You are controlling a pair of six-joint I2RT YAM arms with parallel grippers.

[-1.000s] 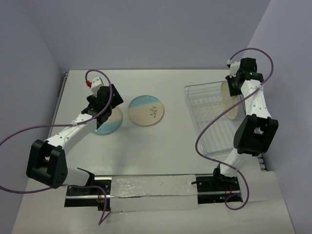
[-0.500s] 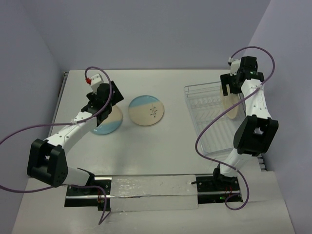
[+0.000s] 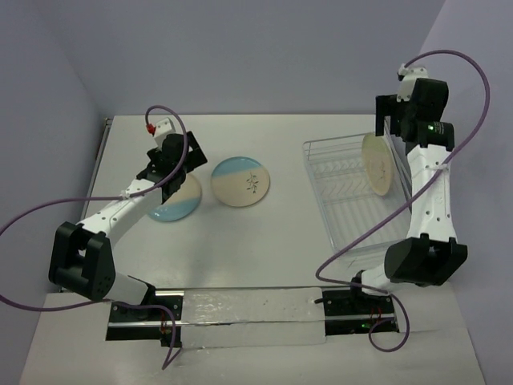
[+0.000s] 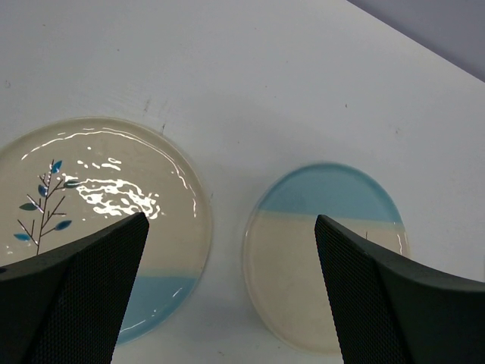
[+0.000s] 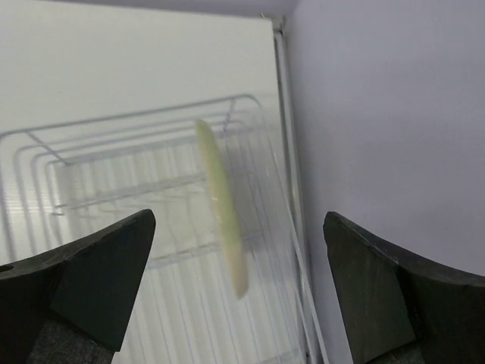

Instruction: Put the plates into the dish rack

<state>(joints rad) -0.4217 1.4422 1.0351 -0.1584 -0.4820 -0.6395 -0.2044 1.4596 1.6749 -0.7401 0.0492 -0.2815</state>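
While two plates lie flat on the table (image 3: 272, 249), the right arm is moving away from the racked plate. The left plate (image 3: 183, 205), cream with a blue band and a sprig, is partly under the left gripper (image 4: 231, 218), whose fingers are spread wide with nothing between them. It hovers over the narrow gap between this plate and the middle plate (image 3: 240, 180), which lies just beside it. A flat plate gives the fingers little to bite. I would pick one plate, shift off the gap so one finger comes down outside its rim and the other on its face, then pinch and tip it up. The neighbour is near enough to be knocked, so the outer rim looks the safer side to approach. At the right, the rack (image 3: 353, 220) holds a cream plate (image 3: 378, 164), standing on edge near the far end. The right gripper (image 5: 239, 218) rises above it, fingers wide apart and off the plate. The next plate should go in a free row of tines nearer the arms. No brand, label or writing can be read; the sprig is the only mark.
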